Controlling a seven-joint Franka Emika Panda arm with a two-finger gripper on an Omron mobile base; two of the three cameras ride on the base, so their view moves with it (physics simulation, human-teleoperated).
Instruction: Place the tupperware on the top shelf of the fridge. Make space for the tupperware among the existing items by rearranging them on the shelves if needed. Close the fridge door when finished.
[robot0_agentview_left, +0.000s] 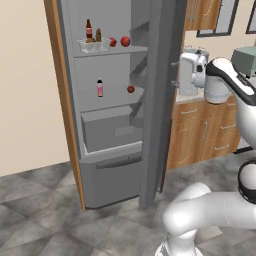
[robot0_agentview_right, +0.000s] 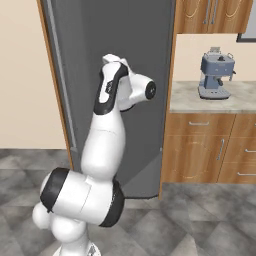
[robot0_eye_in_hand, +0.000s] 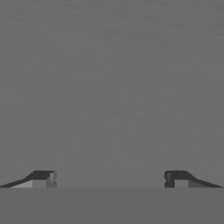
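Already the tupperware (robot0_agentview_left: 93, 46) is sitting on the top shelf (robot0_agentview_left: 112, 51) at the upper left of the left base view, beside the brown bottle (robot0_agentview_left: 89, 31). The gripper (robot0_eye_in_hand: 109, 178) is standing wide and empty, facing the grey fridge door (robot0_agentview_left: 157, 100). Pushing too hard is risking a slam that topples the bottle or rolls the red fruits (robot0_agentview_left: 120, 41).

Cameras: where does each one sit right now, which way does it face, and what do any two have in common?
Left base view: behind-left, facing the open fridge; tupperware on the top shelf; arm at right.
Right base view: behind-right, facing the fridge door and coffee machine; arm at centre.
Hand view: on the hand, facing a plain grey surface; open gripper fingertips at bottom.
Shared: both base views show the door and wooden cabinets.
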